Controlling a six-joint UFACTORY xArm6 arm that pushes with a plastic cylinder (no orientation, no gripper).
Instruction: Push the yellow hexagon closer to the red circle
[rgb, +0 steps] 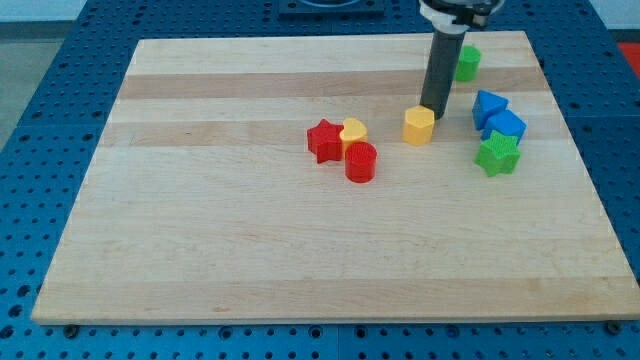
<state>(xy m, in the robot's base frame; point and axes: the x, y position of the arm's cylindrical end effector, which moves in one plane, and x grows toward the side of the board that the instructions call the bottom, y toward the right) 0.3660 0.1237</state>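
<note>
My tip, a bare rod with no jaws to open or close, sits just upper-right of yellow hexagon. Red circle lies lower-left; push steadily along that line, staying centred.

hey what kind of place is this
Probably a robotics lab bench: a wooden board on a blue perforated table, small coloured blocks such as the yellow hexagon, with my tip at its upper right.
</note>
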